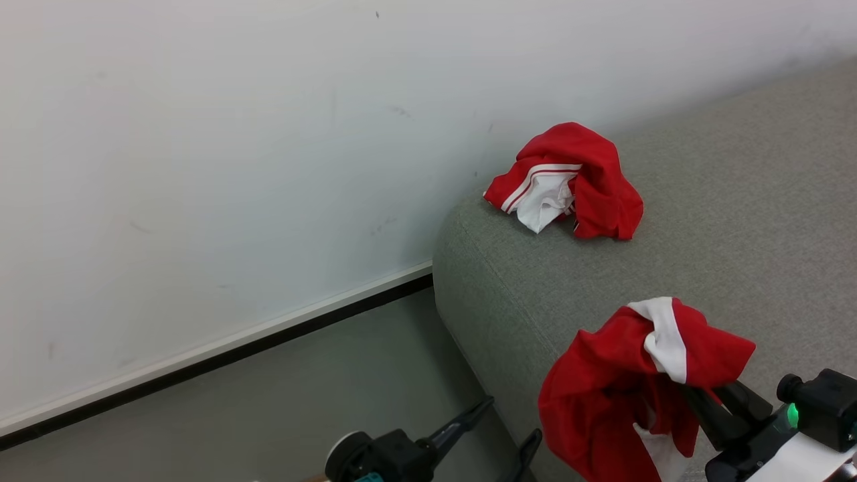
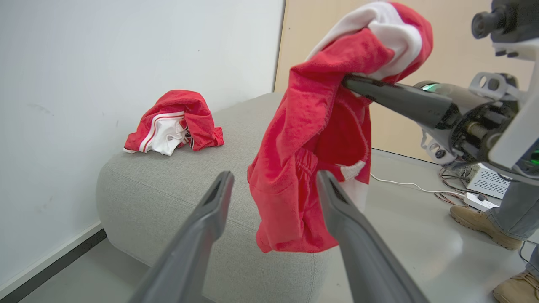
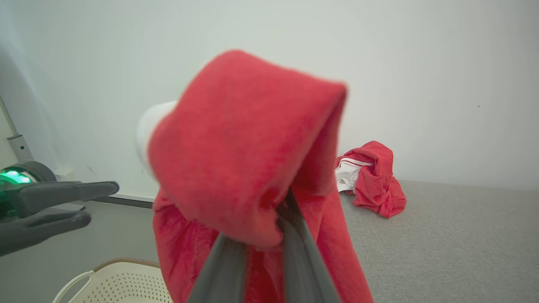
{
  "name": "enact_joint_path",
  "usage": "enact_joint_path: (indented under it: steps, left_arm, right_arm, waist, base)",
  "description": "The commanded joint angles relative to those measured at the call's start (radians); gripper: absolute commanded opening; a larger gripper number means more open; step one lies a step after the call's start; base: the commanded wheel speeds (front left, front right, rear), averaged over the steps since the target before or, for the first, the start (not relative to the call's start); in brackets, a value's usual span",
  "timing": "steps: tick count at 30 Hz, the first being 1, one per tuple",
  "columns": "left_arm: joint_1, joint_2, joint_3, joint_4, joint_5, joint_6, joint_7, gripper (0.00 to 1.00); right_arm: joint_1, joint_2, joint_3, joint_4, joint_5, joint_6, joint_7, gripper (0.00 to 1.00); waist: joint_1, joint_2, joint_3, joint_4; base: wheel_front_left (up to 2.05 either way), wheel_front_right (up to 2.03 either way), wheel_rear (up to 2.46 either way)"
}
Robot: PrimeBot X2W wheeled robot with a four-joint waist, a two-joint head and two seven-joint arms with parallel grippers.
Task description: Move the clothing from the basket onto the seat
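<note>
Right hand (image 1: 699, 398): clenched on a red garment with a white band (image 1: 622, 375). You can see both dark fingers pinched into the bunched cloth near its top.
Held garment: it drapes over your fingertips and hangs down in loose folds above the near edge of the sofa (image 1: 736, 201), close to its left end. You cannot tell whether the lowest folds touch the upholstery.
Left hand (image 1: 507, 423): released, fingers spread wide with nothing between them. It sits well above the floor (image 1: 301, 402) beside the sofa's left end, and the hanging garment is just beyond its tips.
Laundry basket (image 3: 122, 282): your right wrist view shows its brown rim, perforated wall and a white handle, below the held garment.
Second garment (image 1: 569, 181): a crumpled red piece with white panel and stripe trim, lying at the sofa's far left corner near the wall (image 1: 201, 134), well apart from the held one.
Bystander: tan boots (image 2: 480, 221) on the floor past the sofa, with cables (image 2: 404, 185) nearby.
</note>
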Motion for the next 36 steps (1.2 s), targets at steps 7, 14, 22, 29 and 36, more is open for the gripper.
enact_joint_path:
  steps: [7,14,22,29,36]
  left_arm:
    - [-0.011,0.0,-0.009,0.013,-0.007,-0.002,-0.008,1.0]
    - [-0.009,0.001,-0.018,0.019,-0.006,0.005,-0.002,1.0]
    - [-0.042,0.023,-0.011,-0.004,0.016,0.023,0.019,1.0]
    - [-0.146,0.068,0.027,-0.057,0.054,0.033,0.057,1.0]
    - [-0.261,0.102,0.073,-0.101,0.095,0.042,0.076,1.0]
  right_arm:
    - [0.025,0.014,-0.02,-0.018,-0.018,-0.002,0.011,0.0]
    - [0.034,0.026,-0.035,-0.014,-0.027,-0.002,0.002,0.0]
    - [-0.036,0.05,-0.057,0.005,-0.051,-0.002,-0.023,0.0]
    - [-0.257,0.09,-0.147,0.065,-0.092,-0.002,-0.079,0.0]
    - [-0.536,0.09,-0.324,0.197,-0.114,-0.002,-0.114,0.0]
  waist:
    - [0.0,-0.0001,0.003,0.01]
    - [0.0,-0.0001,0.021,0.039]
    - [0.0,-0.0001,0.13,0.093]
    - [0.0,-0.0001,0.371,0.162]
    - [0.0,-0.0001,0.58,0.227]
  base:
    - [0.0,0.0,0.0]
    - [0.0,0.0,0.0]
    - [0.0,0.0,0.0]
    - [0.0,0.0,0.0]
    - [0.0,0.0,0.0]
